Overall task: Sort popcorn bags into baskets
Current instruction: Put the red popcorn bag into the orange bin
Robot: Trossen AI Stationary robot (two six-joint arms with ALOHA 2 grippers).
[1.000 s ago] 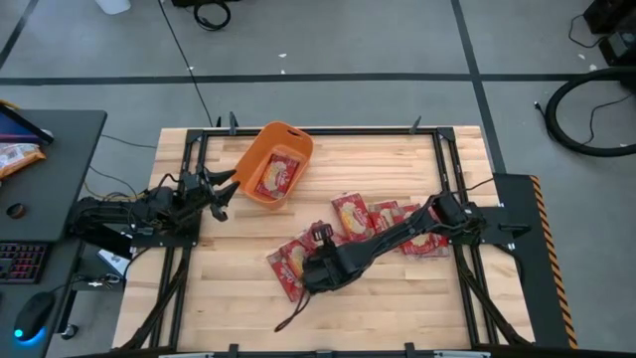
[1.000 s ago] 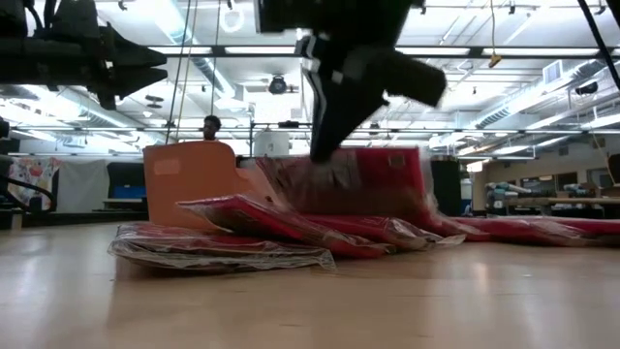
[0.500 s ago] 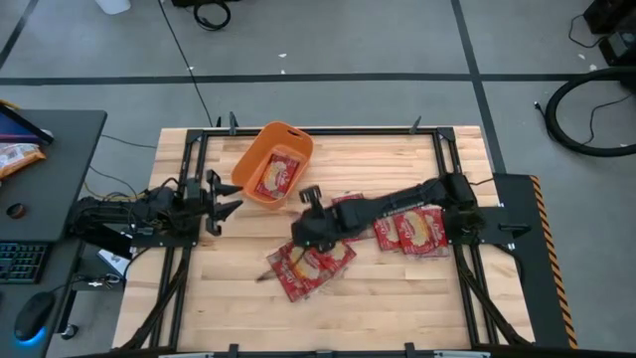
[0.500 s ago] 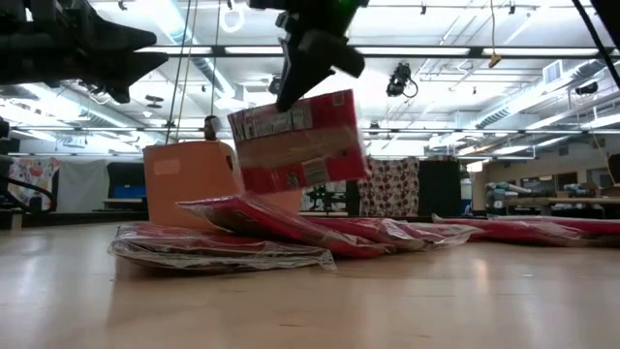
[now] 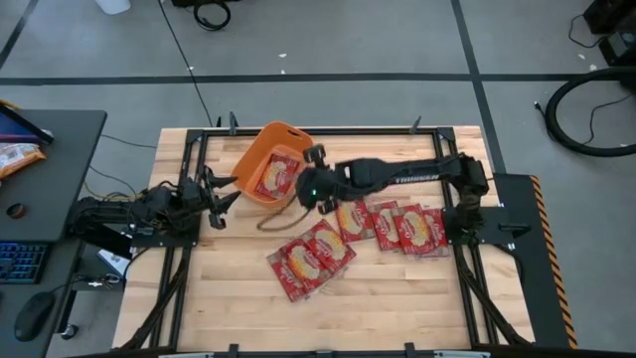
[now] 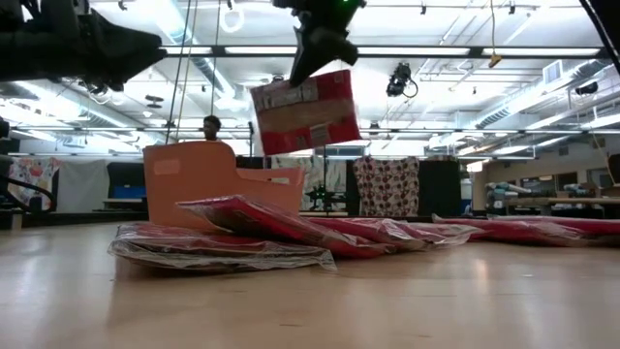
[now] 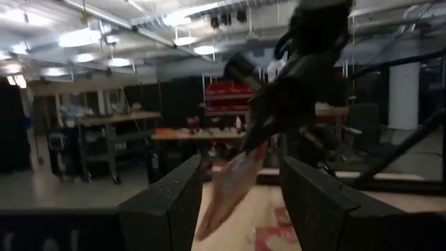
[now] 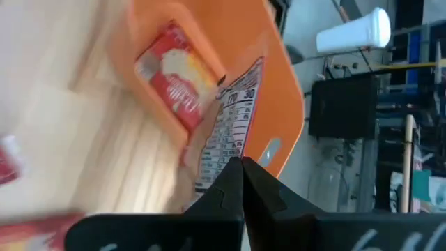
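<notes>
Popcorn bag (image 6: 305,111) is held aloft, pinched at its top edge by the right gripper (image 5: 310,186), whose fingers are seen pressed tight on it in the right wrist view (image 8: 233,143). It is hung by that edge, its long side roughly level and a little tilted in the low view, printed back turned to the camera.

Now the key relation: the basket (image 5: 260,149) lies just beyond the gripper, toward the table's far left, and the bag is poised close to its near rim, not clearly over the middle. One bag (image 5: 277,175) is already seen lying inside. A short carry farther over the rim is judged to be needed before any release, or the bag could be caught on the rim and tipped outside.

Left gripper (image 5: 217,189) is parked beside the basket on its left, fingers spread, nothing held. It is near the basket as well, but the load is with the right arm.

Loose bags (image 5: 383,224) are left on the table (image 5: 397,288), near the middle and right.
</notes>
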